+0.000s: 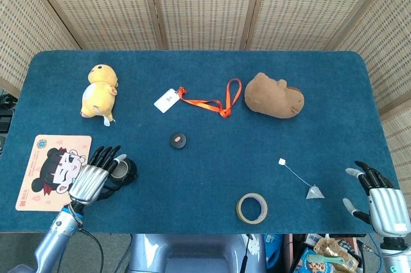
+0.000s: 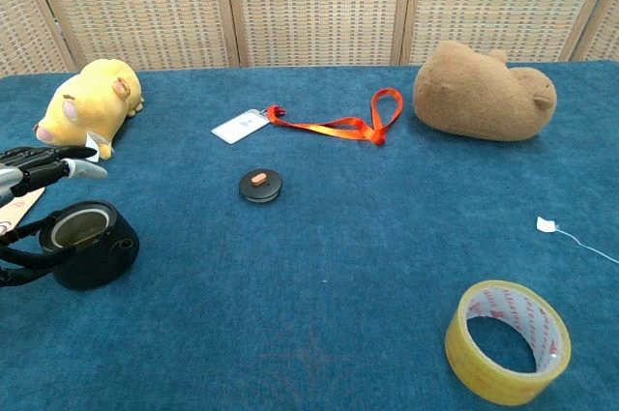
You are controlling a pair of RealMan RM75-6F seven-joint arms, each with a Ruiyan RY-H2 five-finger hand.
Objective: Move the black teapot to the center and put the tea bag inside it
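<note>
The black teapot (image 1: 124,169) (image 2: 90,244) stands lidless near the table's front left corner. My left hand (image 1: 93,178) is just left of it, fingers (image 2: 50,163) spread and reaching over its handle side without a grip I can see. Its round black lid (image 1: 178,140) (image 2: 261,185) lies apart, toward the middle. On the right lies the tea bag (image 1: 314,192), its string running to a small white tag (image 1: 282,161) (image 2: 546,225). My right hand (image 1: 380,200) hovers open at the front right corner, right of the tea bag.
A yellow tape roll (image 1: 252,208) (image 2: 507,339) lies front centre. A yellow plush (image 1: 99,91), a brown plush (image 1: 274,96) and an orange lanyard with a white card (image 1: 204,101) lie further back. A cartoon mat (image 1: 51,170) is at the left edge.
</note>
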